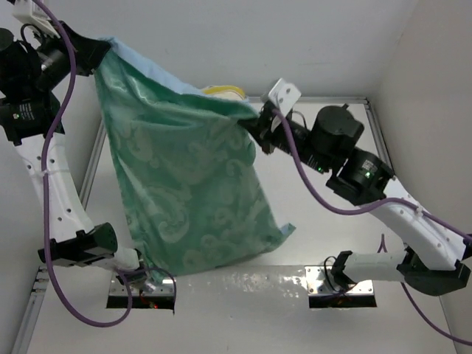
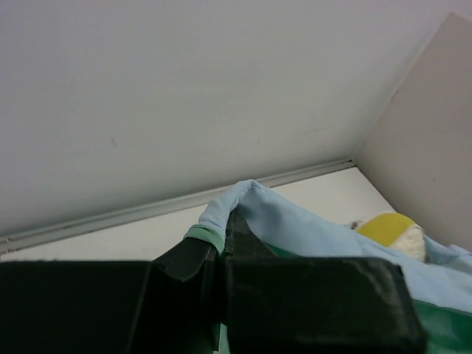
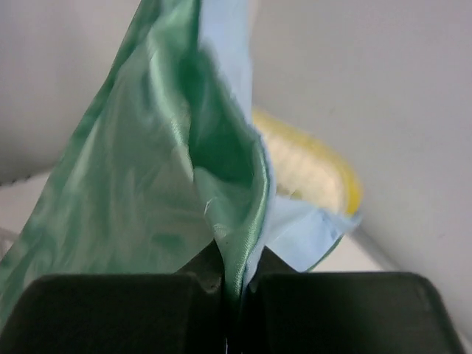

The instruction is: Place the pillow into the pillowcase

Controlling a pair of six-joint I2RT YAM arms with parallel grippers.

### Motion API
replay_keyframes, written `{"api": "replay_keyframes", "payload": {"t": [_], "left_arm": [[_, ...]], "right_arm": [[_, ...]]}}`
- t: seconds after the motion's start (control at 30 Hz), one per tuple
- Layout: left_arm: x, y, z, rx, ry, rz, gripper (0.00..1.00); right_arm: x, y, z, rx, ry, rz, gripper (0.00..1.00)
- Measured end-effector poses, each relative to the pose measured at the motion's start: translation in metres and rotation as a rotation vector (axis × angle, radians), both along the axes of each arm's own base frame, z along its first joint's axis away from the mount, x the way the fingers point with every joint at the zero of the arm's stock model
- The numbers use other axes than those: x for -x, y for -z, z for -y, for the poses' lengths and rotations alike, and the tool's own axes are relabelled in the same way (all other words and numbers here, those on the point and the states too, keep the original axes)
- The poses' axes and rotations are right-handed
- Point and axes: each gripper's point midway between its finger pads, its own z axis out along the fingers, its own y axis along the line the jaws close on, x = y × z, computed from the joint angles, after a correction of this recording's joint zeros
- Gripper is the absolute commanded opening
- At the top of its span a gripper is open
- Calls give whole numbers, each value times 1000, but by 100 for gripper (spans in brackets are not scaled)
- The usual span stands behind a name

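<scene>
Left pincer (image 1: 98, 50) is pinched tight on one top corner of the pillowcase (image 1: 184, 184) and right pincer (image 1: 259, 122) is clamped on the other. Neither shows any gap between the fingers, so the sack hangs mouth-up between them over the worktop (image 1: 324, 221). The pillow (image 1: 223, 91) looks nearly all the way in, with just a yellow-edged corner poking out the mouth, so I'd say what's left is shaking that bit down.

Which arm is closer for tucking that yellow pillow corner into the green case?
Probably the right. The pillow pokes its yellow corner out of the pillowcase just beside the right gripper, while the left gripper pinches the far corner.
</scene>
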Motion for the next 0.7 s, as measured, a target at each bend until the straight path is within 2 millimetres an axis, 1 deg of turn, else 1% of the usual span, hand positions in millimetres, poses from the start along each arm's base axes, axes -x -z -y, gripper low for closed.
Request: {"api": "replay_keyframes", "payload": {"t": [0.03,0.07,0.1,0.13,0.17,0.23,0.27,0.33,0.4,0.47,0.53,0.57,0.6,0.63,0.67,0.7], "left_arm": [[4,-6,3,3,4,18,0],[5,-13,5,12,8,38,0],[6,-20,7,19,13,58,0],[3,-24,6,33,13,64,0],[-2,-28,5,44,11,73,0],[-22,-32,3,65,8,80,0],[-37,-31,0,73,-4,80,0],[-68,-18,-2,83,-22,60,0],[-100,8,3,75,-36,13,0],[-130,37,11,47,-51,-29,0],[-158,60,18,29,-62,-58,0],[-178,72,24,28,-67,-68,0],[-189,76,26,28,-72,-63,0],[-204,80,26,30,-87,-49,0],[-218,81,23,34,-108,-21,0],[-230,85,17,39,-136,-2,0]], "right_arm": [[-4,-17,3,-11,27,21,0],[-12,-38,7,-28,65,53,0],[-19,-56,9,-48,97,77,0],[-35,-62,9,-34,136,78,0],[-48,-75,11,-47,170,91,0],[-97,-83,21,-56,265,72,0],[-130,-83,32,-71,333,63,0],[-193,-70,57,-92,460,35,0],[-248,-46,81,-121,570,13,0],[-293,-14,101,-149,662,-8,0],[-335,6,112,-211,745,-7,0],[-366,4,119,-277,793,26,0],[-382,-1,118,-329,799,63,0],[-400,-7,120,-408,810,114,0],[-410,-12,124,-472,813,155,0],[-415,-11,132,-514,829,171,0]]}}
